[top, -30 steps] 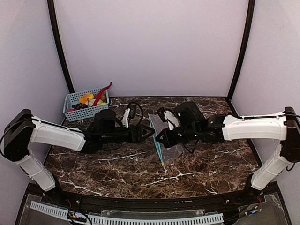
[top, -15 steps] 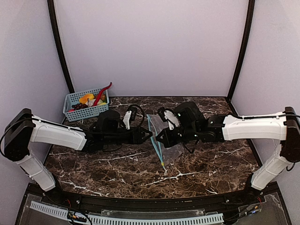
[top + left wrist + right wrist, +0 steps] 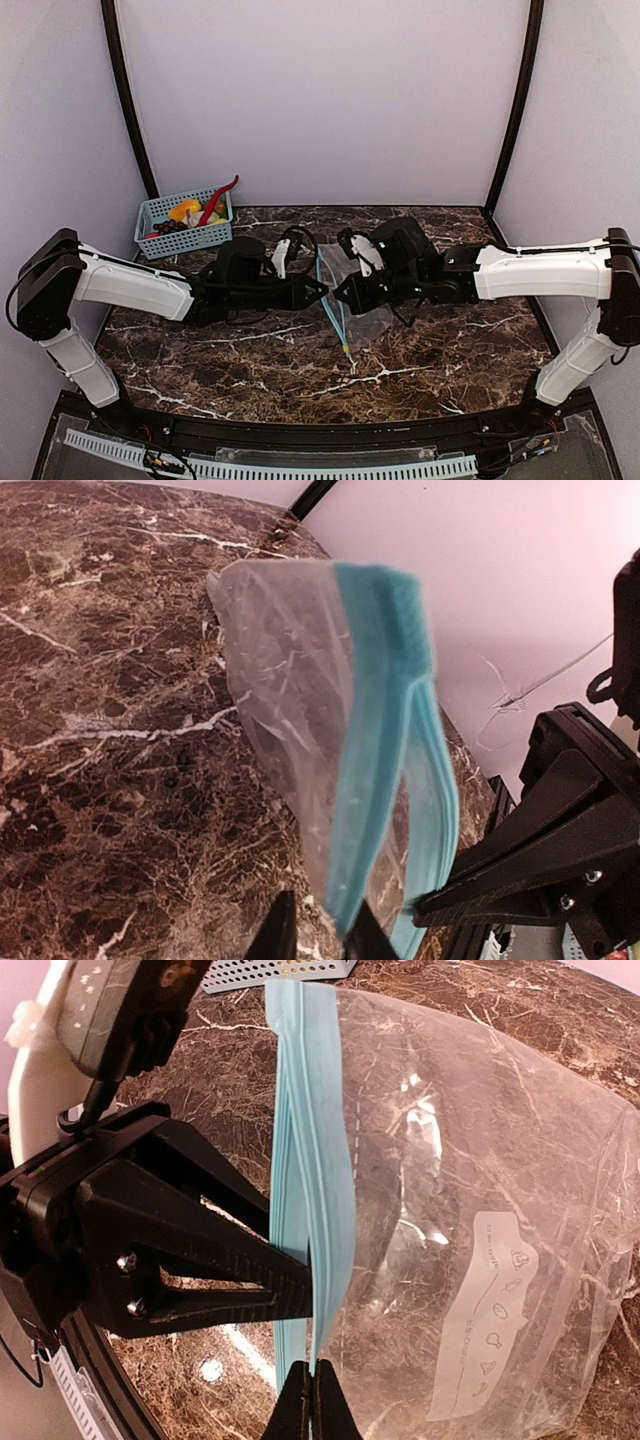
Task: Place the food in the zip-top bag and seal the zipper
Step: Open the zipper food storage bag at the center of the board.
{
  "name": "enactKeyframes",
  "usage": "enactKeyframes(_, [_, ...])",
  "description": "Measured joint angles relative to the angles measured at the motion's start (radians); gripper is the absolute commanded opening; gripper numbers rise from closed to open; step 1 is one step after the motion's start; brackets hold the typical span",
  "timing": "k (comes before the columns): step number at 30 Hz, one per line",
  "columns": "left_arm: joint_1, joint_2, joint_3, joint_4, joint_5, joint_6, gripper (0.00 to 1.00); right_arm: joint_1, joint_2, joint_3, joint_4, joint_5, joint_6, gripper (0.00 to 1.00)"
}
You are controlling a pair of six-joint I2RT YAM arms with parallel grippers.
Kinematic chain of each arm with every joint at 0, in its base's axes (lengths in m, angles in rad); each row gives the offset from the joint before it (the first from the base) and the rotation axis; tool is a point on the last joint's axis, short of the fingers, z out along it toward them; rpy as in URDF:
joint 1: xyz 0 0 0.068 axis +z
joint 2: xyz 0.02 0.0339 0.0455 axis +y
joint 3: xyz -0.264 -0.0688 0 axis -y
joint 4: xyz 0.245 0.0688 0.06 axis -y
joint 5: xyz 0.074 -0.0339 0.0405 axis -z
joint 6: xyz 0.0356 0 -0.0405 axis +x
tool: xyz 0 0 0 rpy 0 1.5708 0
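The clear zip-top bag [image 3: 362,285] is held up off the marble, mouth facing left, and its teal zipper [image 3: 331,312] runs down that edge. My right gripper [image 3: 340,296] is shut on the far lip of the zipper [image 3: 318,1140], with its fingertips [image 3: 311,1400] pinched together. My left gripper [image 3: 322,291] has reached the near lip [image 3: 370,730]. Its jaws [image 3: 320,932] stand narrow but still apart, and the lip lies between them against the right finger. The food [image 3: 190,212] lies in the blue basket.
The blue mesh basket [image 3: 185,224] stands at the back left against the wall, its corner [image 3: 280,968] also showing in the right wrist view. Both arms stretch low across the middle of the marble table [image 3: 250,370].
My left gripper has slid right to the bag's mouth and its jaws have narrowed around the near lip. The right gripper has kept its hold without moving.
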Motion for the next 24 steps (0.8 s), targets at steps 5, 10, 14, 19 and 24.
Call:
enactKeyframes(5, [-0.001, 0.000, 0.001, -0.026, -0.033, 0.018, 0.01, 0.002, -0.002, 0.002, -0.020, 0.032, -0.005, 0.00])
enactKeyframes(10, [-0.001, -0.027, 0.005, -0.135, -0.142, 0.053, 0.01, 0.008, -0.032, 0.011, -0.073, 0.080, -0.008, 0.00])
enactKeyframes(14, [-0.001, -0.076, 0.011, -0.224, -0.239, 0.087, 0.01, 0.012, -0.072, 0.029, -0.132, 0.137, -0.008, 0.00])
enactKeyframes(19, [-0.001, -0.120, 0.011, -0.274, -0.304, 0.111, 0.01, 0.022, -0.107, 0.064, -0.191, 0.199, -0.008, 0.00])
enactKeyframes(24, [-0.010, -0.127, 0.011, -0.271, -0.315, 0.116, 0.01, 0.045, -0.108, 0.093, -0.240, 0.285, 0.003, 0.02])
